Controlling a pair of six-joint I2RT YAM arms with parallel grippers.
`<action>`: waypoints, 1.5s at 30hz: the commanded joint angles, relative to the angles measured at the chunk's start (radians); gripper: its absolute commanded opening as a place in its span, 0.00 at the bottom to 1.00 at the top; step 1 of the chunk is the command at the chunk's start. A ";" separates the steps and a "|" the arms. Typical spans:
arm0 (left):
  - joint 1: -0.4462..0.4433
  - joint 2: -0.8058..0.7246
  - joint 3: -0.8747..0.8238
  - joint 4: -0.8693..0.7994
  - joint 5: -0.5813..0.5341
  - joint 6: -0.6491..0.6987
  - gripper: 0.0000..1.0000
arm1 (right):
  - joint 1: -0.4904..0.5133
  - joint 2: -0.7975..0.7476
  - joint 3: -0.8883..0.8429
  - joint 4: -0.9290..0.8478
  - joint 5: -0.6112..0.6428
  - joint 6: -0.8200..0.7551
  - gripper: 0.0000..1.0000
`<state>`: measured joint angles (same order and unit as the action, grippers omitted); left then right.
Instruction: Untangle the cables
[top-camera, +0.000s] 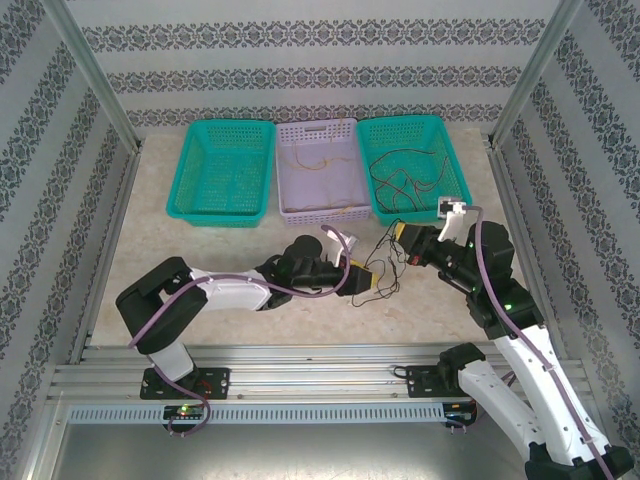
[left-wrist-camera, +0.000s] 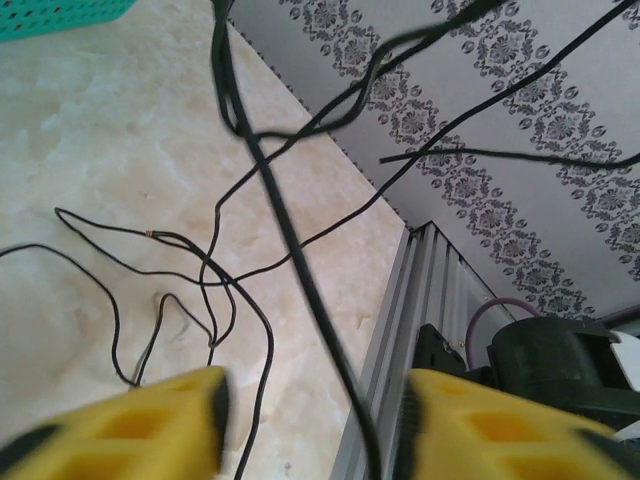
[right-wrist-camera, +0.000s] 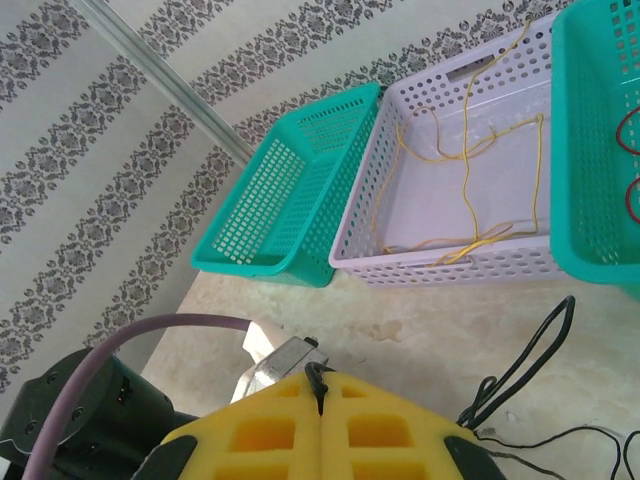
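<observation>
A tangle of thin black cables (top-camera: 383, 268) lies on the table between my two grippers. My left gripper (top-camera: 357, 279) reaches in from the left. In its wrist view its yellow fingers (left-wrist-camera: 175, 420) stand apart, and a black cable (left-wrist-camera: 290, 235) runs up through the gap; thinner black loops (left-wrist-camera: 210, 290) lie on the table behind it. My right gripper (top-camera: 400, 236) is shut, with a short bend of black cable (right-wrist-camera: 318, 378) pinched at its fingertips (right-wrist-camera: 350, 420). More black cable (right-wrist-camera: 520, 365) trails off to its right.
Three baskets stand along the back: a teal one (top-camera: 222, 172) at the left, a lavender one (top-camera: 318, 205) holding yellow cables (right-wrist-camera: 465, 170), and a teal one (top-camera: 440, 140) at the right holding black and red wires. The metal frame rail (left-wrist-camera: 400, 350) borders the table.
</observation>
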<state>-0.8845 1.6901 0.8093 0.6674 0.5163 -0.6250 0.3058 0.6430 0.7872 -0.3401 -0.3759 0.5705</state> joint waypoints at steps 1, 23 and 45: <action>-0.009 -0.008 0.031 -0.051 0.006 0.034 0.05 | 0.010 -0.020 -0.019 0.015 0.012 -0.010 0.00; 0.026 -0.512 -0.067 -0.552 -0.224 0.235 0.00 | -0.072 -0.075 -0.235 0.059 -0.035 -0.041 0.46; 0.027 -0.628 0.044 -0.854 -0.623 0.295 0.00 | -0.068 -0.151 -0.165 -0.043 0.219 -0.017 0.72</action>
<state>-0.8684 1.0870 0.8150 -0.1020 0.0235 -0.3439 0.2379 0.4854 0.5961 -0.2905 -0.2943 0.5716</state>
